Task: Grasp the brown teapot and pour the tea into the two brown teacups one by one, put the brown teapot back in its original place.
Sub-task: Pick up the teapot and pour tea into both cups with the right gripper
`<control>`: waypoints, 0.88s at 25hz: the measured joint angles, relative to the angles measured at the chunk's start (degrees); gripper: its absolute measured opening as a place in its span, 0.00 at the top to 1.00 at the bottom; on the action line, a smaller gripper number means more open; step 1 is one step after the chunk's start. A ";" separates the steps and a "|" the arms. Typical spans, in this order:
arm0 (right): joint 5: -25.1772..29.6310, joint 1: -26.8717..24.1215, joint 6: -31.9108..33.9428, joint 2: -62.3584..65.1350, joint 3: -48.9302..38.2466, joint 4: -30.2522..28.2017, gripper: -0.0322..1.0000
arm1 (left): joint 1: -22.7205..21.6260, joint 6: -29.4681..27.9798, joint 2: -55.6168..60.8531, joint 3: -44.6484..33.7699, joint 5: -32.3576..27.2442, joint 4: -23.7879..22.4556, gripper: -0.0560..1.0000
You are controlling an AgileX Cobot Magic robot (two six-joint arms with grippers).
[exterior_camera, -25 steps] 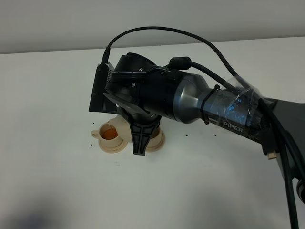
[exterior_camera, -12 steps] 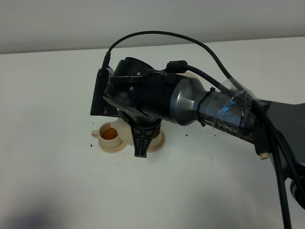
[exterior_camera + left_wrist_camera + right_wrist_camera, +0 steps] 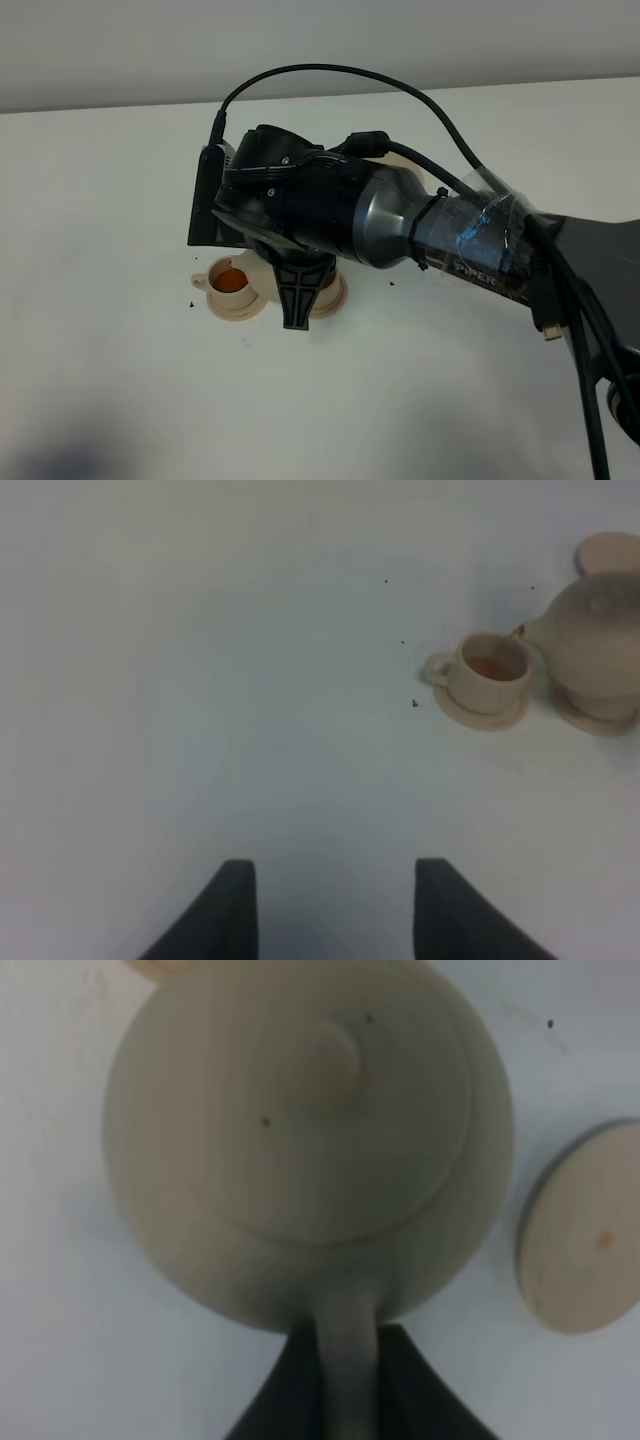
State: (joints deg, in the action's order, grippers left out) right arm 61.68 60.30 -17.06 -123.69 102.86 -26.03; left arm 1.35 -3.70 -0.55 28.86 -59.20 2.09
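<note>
My right gripper (image 3: 345, 1385) is shut on the loop handle of the brown teapot (image 3: 300, 1130) and holds it, lid up. In the high view the arm hides most of the teapot; one black finger (image 3: 297, 295) shows. In the left wrist view the teapot (image 3: 598, 645) has its spout right next to one brown teacup (image 3: 490, 670). That teacup (image 3: 230, 282) holds orange tea and stands on its saucer (image 3: 238, 306). A second small saucer (image 3: 331, 293) lies under the teapot; the second teacup is hidden. The flat round saucer (image 3: 610, 552) lies bare behind. My left gripper (image 3: 335, 912) is open and empty.
The white table (image 3: 120, 380) has a few dark specks near the cup (image 3: 192, 304). The right arm's thick grey forearm (image 3: 470, 240) and its black cable (image 3: 330, 72) span the middle and right of the high view. The flat saucer also shows in the right wrist view (image 3: 580, 1230).
The right arm's wrist has turned and shifted slightly, still holding the teapot beside the filled cup. The cup and saucers have not moved.
</note>
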 joint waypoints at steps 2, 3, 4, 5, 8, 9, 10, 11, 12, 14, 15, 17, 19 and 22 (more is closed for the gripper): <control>0.06 0.31 0.00 0.00 0.00 -0.41 0.85 | 0.00 0.00 0.00 0.00 0.00 0.00 0.56; 0.06 0.31 0.00 0.00 0.00 -0.47 0.85 | 0.00 0.00 0.00 0.00 0.00 0.00 0.56; 0.10 0.31 0.00 0.00 0.00 -0.47 0.85 | 0.00 0.00 0.00 0.00 0.00 0.00 0.56; 0.18 0.31 0.00 0.00 0.00 -0.58 0.85 | 0.00 0.00 0.00 0.00 0.00 0.00 0.56; 0.51 0.31 0.00 0.00 0.00 -0.81 0.85 | 0.00 0.00 0.00 0.00 0.00 0.00 0.56; 0.51 0.31 0.00 0.00 0.00 -0.87 0.85 | 0.00 0.00 0.00 0.00 0.00 0.00 0.56; 0.59 0.31 0.00 0.00 0.00 -1.02 0.85 | 0.00 0.00 0.00 0.00 0.00 0.00 0.56; 0.65 0.31 0.00 0.00 0.00 -1.19 0.85 | 0.00 0.00 0.00 0.00 0.00 0.00 0.56; 0.65 0.31 0.00 0.00 0.00 -1.31 0.85 | 0.00 0.00 0.00 0.00 0.00 0.00 0.56; 0.70 0.31 0.00 0.00 0.00 -1.59 0.85 | 0.00 0.00 0.00 0.00 0.00 0.00 0.56; 0.76 0.31 0.00 0.00 0.00 -1.70 0.85 | 0.00 0.00 0.00 0.00 0.00 0.00 0.56; 0.81 0.31 -0.04 0.00 0.00 -1.86 0.85 | 0.00 0.00 0.00 0.00 0.00 0.00 0.56; 0.87 0.31 -0.11 0.00 0.00 -2.00 0.85 | 0.00 0.00 0.00 0.00 0.00 0.00 0.56; 0.98 0.31 -0.25 0.00 0.00 -2.12 0.85 | 0.00 0.00 0.00 0.00 0.00 0.00 0.56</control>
State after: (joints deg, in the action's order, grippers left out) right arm 62.66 60.62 -17.32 -123.69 102.86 -28.15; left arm 1.35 -3.70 -0.55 28.86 -59.20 2.09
